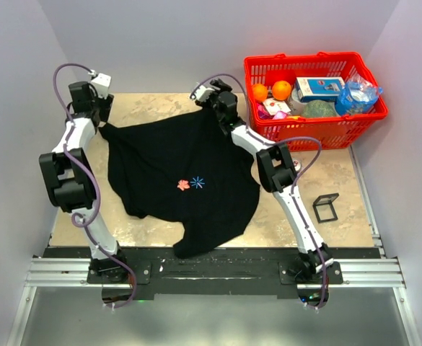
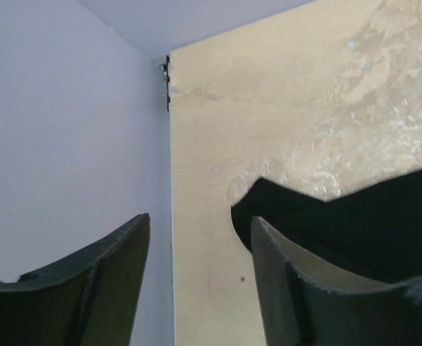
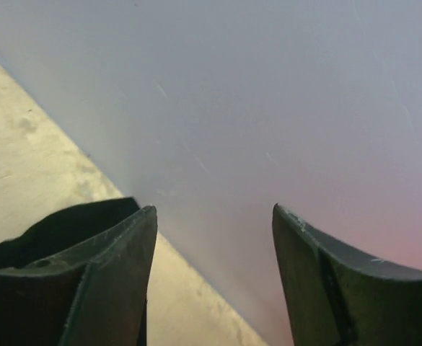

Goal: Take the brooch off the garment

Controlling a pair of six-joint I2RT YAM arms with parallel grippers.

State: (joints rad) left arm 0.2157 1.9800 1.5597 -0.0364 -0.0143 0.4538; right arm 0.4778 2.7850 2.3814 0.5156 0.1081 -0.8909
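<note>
Black soft-cloth short-sleeved T-shirt (image 1: 174, 155) lies spread flat on beige counter (image 1: 340, 180). Small orange leaf-shaped brooch (image 1: 183, 184) and blue star-shaped pin (image 1: 198, 182) sit side by side near its middle. Left tool (image 2: 200, 220) is at shirt's far-left corner and right tool (image 3: 214, 207) at its far edge. Both are spread wide, empty, well apart from brooch. Red plastic basket (image 1: 311, 137) far right holds two oranges (image 1: 281, 89), blue-white box (image 1: 319, 88) and packets.

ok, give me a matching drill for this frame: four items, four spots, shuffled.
Things:
1. orange-red brooch
2. blue star brooch
3. two oranges
4. small black frame

Places:
A. in the red basket
B. on the black T-shirt, left one of a pair
C. on the bare table, toward its right edge
D. on the black T-shirt, right one of a pair

Pairs: 1-B, 2-D, 3-A, 4-C
</note>
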